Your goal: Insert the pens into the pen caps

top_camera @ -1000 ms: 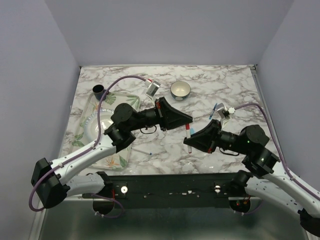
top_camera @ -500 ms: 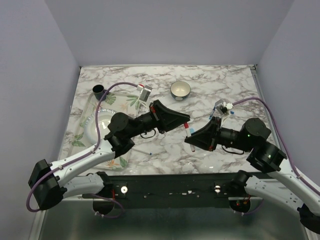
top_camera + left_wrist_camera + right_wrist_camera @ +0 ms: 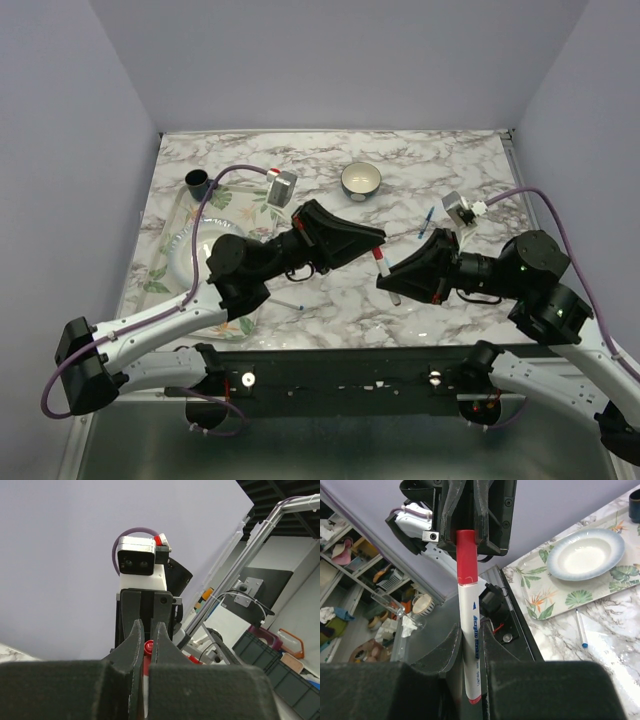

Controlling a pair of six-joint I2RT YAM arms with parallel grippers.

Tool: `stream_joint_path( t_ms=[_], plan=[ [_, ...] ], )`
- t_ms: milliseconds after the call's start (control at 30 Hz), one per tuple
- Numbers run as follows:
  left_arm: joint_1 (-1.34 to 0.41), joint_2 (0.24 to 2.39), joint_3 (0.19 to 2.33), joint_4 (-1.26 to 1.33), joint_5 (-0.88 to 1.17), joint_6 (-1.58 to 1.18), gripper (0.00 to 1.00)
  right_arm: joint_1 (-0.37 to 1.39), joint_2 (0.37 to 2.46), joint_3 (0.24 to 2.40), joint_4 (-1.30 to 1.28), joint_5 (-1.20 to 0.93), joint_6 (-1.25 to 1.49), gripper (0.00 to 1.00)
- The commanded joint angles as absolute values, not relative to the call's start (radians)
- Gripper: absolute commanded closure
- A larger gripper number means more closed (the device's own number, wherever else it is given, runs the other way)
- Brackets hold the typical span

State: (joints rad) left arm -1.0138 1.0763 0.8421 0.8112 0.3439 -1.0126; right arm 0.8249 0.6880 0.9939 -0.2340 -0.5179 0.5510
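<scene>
A white pen (image 3: 383, 272) with a red cap (image 3: 377, 256) on its end hangs between my two grippers above the middle of the table. My left gripper (image 3: 372, 240) is shut on the red cap (image 3: 148, 647). My right gripper (image 3: 390, 285) is shut on the white barrel (image 3: 472, 645). In the right wrist view the red cap (image 3: 466, 555) sits on the pen's top end, with the left gripper (image 3: 470, 535) closed over it. A dark blue pen (image 3: 428, 222) lies on the table at the right. A white pen with a blue tip (image 3: 290, 303) lies by the tray; it also shows in the right wrist view (image 3: 580, 627).
A leaf-patterned tray (image 3: 262, 200) holding a white plate (image 3: 585, 552) lies at the left. A black cup (image 3: 197, 181) stands at its far corner. A small bowl (image 3: 361, 180) stands at the back middle. Purple cables arc over both arms.
Both arms have shifted while holding the pen between them: the right arm's body drew back to the right and the left wrist swung left. The pen moved slightly right.
</scene>
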Motion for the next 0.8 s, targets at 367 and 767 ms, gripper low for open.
stream_joint_path(
  t_ms=[367,767],
  plan=[
    [-1.246,1.152,0.916,0.043,0.451,-0.868,1.00,0.787,0.706,1.153,-0.078,-0.121,0.390,0.99],
    [-1.278,1.109,0.858,0.127,0.457,-0.851,1.00,0.787,0.638,1.147,-0.054,-0.110,0.373,0.99]
  ],
)
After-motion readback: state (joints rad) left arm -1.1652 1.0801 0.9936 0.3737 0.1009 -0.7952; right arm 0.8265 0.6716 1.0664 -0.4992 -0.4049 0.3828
